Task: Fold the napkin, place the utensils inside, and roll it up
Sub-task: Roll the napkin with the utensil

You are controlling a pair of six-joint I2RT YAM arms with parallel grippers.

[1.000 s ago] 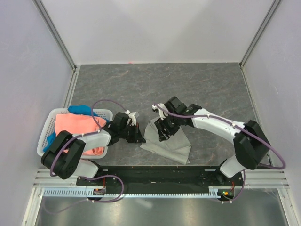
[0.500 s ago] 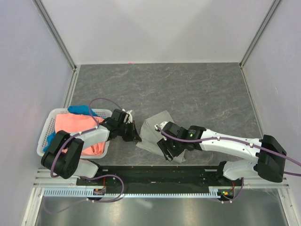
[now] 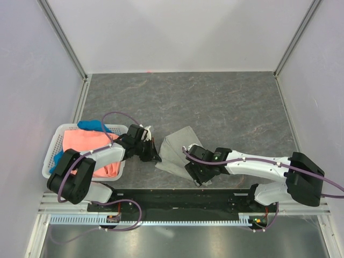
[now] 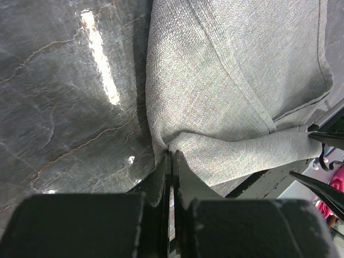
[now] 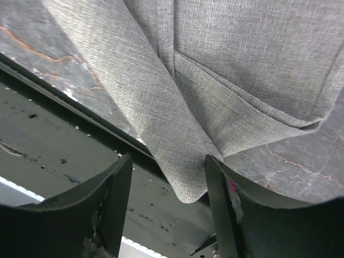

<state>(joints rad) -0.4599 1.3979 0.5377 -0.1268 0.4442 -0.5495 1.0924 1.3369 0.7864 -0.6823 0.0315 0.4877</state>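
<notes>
The light grey napkin (image 3: 180, 148) lies rumpled and partly folded near the table's front edge. My left gripper (image 3: 157, 157) is shut on the napkin's left edge, and the left wrist view shows the cloth (image 4: 231, 80) pinched at the fingertips of the left gripper (image 4: 171, 155). My right gripper (image 3: 200, 180) is open at the napkin's near corner. In the right wrist view that corner (image 5: 185, 177) hangs past the table edge between the spread fingers of the right gripper (image 5: 167, 161), which are not clamped on it. The utensils are out of view.
A white basket (image 3: 54, 148) at the left holds a coral-orange cloth (image 3: 86, 142) and a blue cloth (image 3: 91, 125). The black base rail (image 5: 64, 134) runs just below the table's front edge, under the right gripper. White walls enclose the dark stone-patterned table (image 3: 215, 102).
The right arm has swung from the napkin's far side down to its near corner and now lies stretched low along the front edge. The napkin's shape has shifted. The left gripper keeps its hold.
</notes>
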